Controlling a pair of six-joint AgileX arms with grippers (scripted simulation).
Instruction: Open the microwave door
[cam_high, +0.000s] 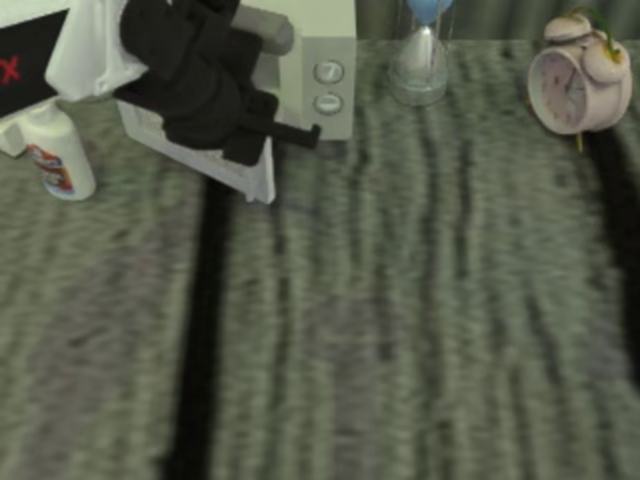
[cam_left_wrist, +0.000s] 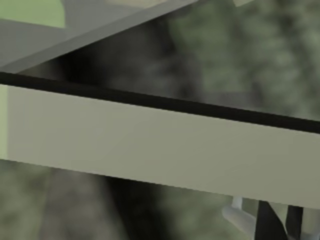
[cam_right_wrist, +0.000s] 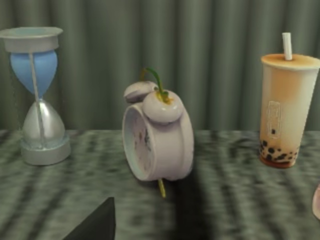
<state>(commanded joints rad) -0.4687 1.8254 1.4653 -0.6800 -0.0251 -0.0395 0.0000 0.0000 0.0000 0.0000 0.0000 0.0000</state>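
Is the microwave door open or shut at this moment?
Open. In the top view the microwave door swings out from the microwave toward the table's left, with the left tool at it.

Overhead and right-wrist cameras share the alarm clock (cam_high: 578, 85) (table-level).

Matte black left arm (cam_high: 200, 80), blocky segments, slim dark fingers (cam_high: 300, 135)

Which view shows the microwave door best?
The top view: the microwave door stands swung out from the microwave, with the left gripper at it. The left wrist view shows only a pale panel close up; the right wrist view shows none of it.
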